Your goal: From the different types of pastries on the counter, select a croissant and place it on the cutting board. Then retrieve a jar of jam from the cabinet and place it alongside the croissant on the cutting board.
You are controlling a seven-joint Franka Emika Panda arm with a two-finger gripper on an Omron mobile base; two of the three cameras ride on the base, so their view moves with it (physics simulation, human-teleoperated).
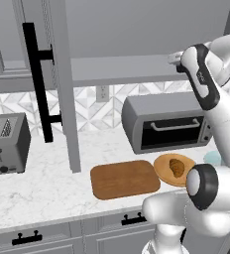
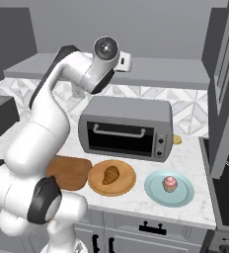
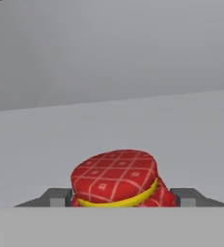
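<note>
Hand view check: what is the hand doing? — Supervisor

I read it as closed on the jar of jam. Both finger tips sit against its sides. The jar stands on the cabinet shelf, directly ahead of the hand, with no lift visible. — Operator

State task progress. — Supervisor

By my judgement, the jam grasp is in hand. The croissant step is not done. The croissant lies on the round plate, far below the hand, just beside the cutting board. The board is bare. Remaining: carry the jar down to the board, and move the croissant onto it. — Operator

List surroundings and obstructions. — Supervisor

1. Toaster oven: directly beneath the hand, on the tabletop. I judge it the main obstruction to a straight descent.
2. Cabinet door: swung open, level with the hand and well off to the side, with its edge near the board.
3. Cupcake on a blue plate: below the hand, beyond the round plate from the board.
4. Toaster: well apart, past the door. — Operator
</note>
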